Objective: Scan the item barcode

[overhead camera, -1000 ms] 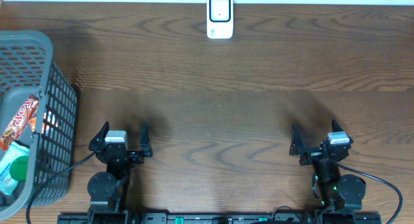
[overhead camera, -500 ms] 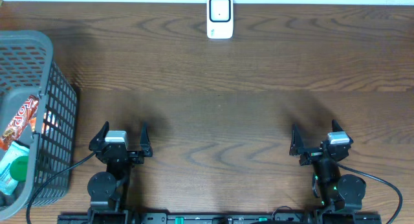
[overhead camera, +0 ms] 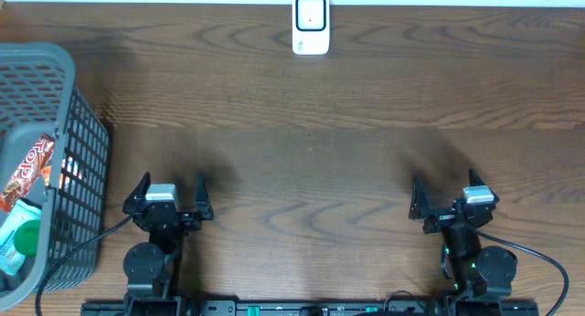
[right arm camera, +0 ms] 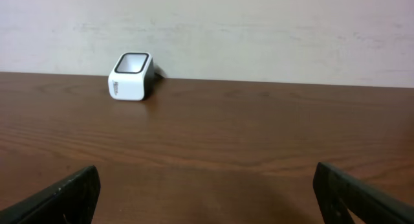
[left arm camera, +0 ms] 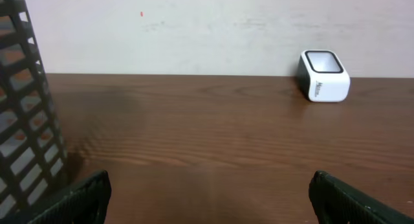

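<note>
Two arms sit low at the near edge of the table [overhead camera: 311, 124], one toward each near corner. Neither holds anything.

- Left gripper [overhead camera: 174, 184]: claw spread wide, nothing between the fingers, only bare wood beneath. In the left wrist view both dark fingertips [left arm camera: 77, 198] show at the bottom corners of the frame, far apart.
- Right gripper [overhead camera: 444, 181]: claw likewise spread wide and empty. In the right wrist view its fingertips [right arm camera: 61, 195] flank open tabletop.
- Scanner [overhead camera: 311, 25]: small white box with a dark-rimmed pale window on its top face, standing at the middle of the far edge, close to the pale wall [left arm camera: 207, 30]. It is well apart from both claws. Both wrist cameras see it, right of centre from the left arm and left of centre from the right.
- Basket [overhead camera: 82, 161]: grey mesh, at the left edge of the table, partly cut off by the frame. Its near corner lies just beside the left arm, and its wall shows at the left of the left wrist view.
- Inside the basket: a snack packet [overhead camera: 27, 170] in red and orange with white lettering, lying tilted against the wall. Below it, toward the near end, is a pale blue pack with a green round part [overhead camera: 20, 239]. No barcode can be made out on either.
- Black cable [overhead camera: 87, 246]: runs from the left gripper toward the basket's near corner.
</note>
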Tool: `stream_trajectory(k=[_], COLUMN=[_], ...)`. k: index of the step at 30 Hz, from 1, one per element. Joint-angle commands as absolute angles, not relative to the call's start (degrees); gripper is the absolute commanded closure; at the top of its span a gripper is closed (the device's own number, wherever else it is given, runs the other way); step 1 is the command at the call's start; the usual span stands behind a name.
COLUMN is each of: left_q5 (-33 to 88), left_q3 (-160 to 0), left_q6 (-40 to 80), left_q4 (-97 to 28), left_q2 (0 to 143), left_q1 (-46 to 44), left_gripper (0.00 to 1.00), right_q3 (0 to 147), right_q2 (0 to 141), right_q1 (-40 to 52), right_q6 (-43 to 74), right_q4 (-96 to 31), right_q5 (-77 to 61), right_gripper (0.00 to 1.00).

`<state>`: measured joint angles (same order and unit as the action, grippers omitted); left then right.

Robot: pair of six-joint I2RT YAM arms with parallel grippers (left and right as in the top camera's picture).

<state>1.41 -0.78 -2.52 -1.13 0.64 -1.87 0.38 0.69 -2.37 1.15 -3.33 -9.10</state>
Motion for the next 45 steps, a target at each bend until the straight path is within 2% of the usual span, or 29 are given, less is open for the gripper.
stream_trajectory(k=[1, 4, 7, 11, 16, 19, 22, 25, 29, 33, 38, 45], left_q5=[11.4, 24.5, 25.0, 24.3, 17.0, 17.1, 17.1, 15.2, -1.9, -15.5, -15.7, -12.1], left_q3=[-1.1, -4.5, -11.7, -30.8, -68.4, -88.3, -99.8, -105.2, -109.0, -111.0, -111.2, -110.9], left_q6=[-0.4, -0.3, 0.6, 0.5, -0.5, -2.7, -2.7, -2.1, 10.6, 24.6, 34.9, 37.2], left_q4=[-3.4, -4.8, -7.9, -16.5, -42.3, -57.6, -66.7, -69.7, -71.7, -76.6, -82.7, -86.8], left_q2=[0.7, 2.0, 5.8, 17.0, 39.5, 51.0, 59.2, 63.9, 67.4, 69.4, 69.5, 71.3], left_q1=[-1.7, -1.7, -1.7, -1.7, -1.7, -1.7, -1.7, -1.7, -0.7, 6.6, 23.5, 42.0], left_gripper=[0.02, 0.02, 0.02, 0.02, 0.02, 0.02, 0.02, 0.02, 0.02, 0.02, 0.02, 0.02], right_q3=[0.3, 0.3, 0.3, 0.3, 0.3, 0.3, 0.3, 0.3, 0.3, 0.3, 0.3, 0.3], right_q2=[0.4, 0.4, 0.4, 0.4, 0.4, 0.4, 0.4, 0.4, 0.4, 0.4, 0.4, 0.4], right_q1=[-2.2, -2.2, -2.2, -2.2, -2.2, -2.2, -2.2, -2.2, -2.2, -2.2, -2.2, -2.2], right_q6=[2.1, 2.1, 2.1, 2.1, 2.1, 2.1, 2.1, 2.1, 2.1, 2.1, 2.1, 2.1], right_q4=[-3.6, -3.6, -3.6, -3.6, -3.6, -3.6, -3.6, -3.6, -3.6, -3.6, -3.6, -3.6], right_q5=[-8.7, -8.7, -8.7, -8.7, -8.7, -8.7, -8.7, -8.7, -8.7, -8.7, -8.7, -8.7], right_gripper=[0.01, 0.01, 0.01, 0.01, 0.01, 0.01, 0.01, 0.01, 0.01, 0.01, 0.01, 0.01])
